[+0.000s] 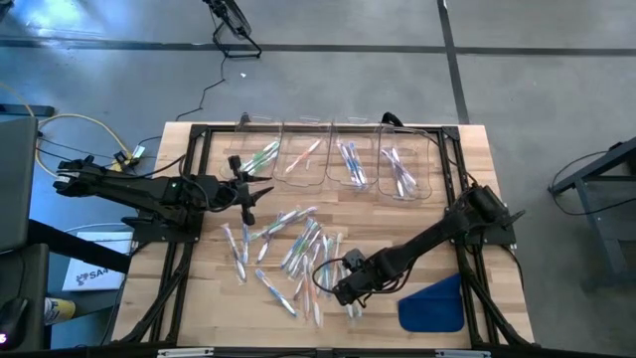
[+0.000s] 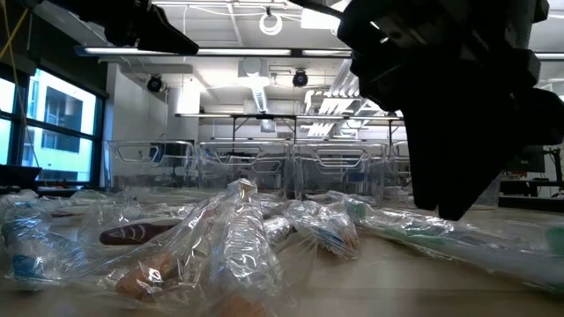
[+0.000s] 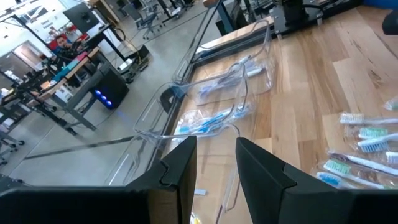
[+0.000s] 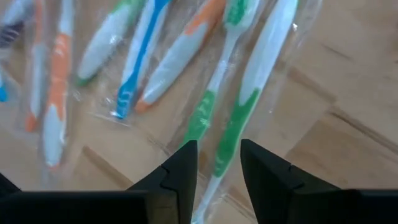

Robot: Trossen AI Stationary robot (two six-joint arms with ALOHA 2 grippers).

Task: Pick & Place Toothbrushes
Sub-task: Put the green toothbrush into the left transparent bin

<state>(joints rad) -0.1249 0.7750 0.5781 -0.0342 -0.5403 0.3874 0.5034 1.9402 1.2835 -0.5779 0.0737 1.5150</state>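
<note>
Right gripper [image 4: 215,171]: low over the pile at about five o'clock on the table, fingers straddling a green toothbrush [image 4: 233,121], grip cannot be told.
Loose toothbrushes [image 1: 288,254]: many scattered mid-table, unsorted.
Left gripper [image 3: 216,168]: at nine o'clock, fingers parted, nothing between them.
Clear bins [image 1: 333,154]: twelve o'clock, each holding one or a few brushes.
Progress: judged early; most remain.

I can read almost no text here. In the high view, a white box [image 1: 87,273] on the floor beside the table's left side carries dark letters; I can make out something like "SA", but the rest is too small for me. On the wrapped toothbrushes [image 4: 231,118] I see no print that I can read. Nothing else in my views has legible writing.
</note>
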